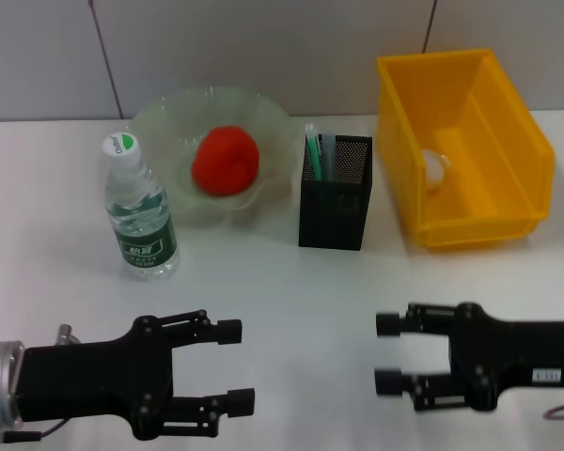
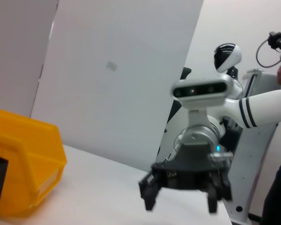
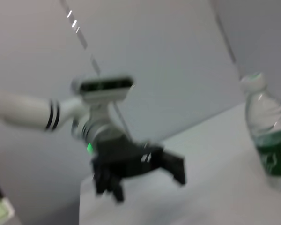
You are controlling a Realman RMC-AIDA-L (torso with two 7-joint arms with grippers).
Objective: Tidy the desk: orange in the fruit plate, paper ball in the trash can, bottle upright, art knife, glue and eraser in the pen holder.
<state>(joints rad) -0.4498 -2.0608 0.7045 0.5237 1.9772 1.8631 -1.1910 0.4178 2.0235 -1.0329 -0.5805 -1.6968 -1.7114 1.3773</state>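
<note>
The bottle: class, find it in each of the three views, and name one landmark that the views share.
Head view: bottle upright on the desk's left, beside the fruit plate.
Left wrist view: not in it.
Right wrist view: at the frame's edge.
Shared landmark: the white desk.

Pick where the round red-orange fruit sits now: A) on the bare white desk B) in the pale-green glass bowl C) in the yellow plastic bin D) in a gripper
B: the round red-orange fruit rests inside the pale-green scalloped glass bowl, with both grippers empty near the desk's front edge.
</note>
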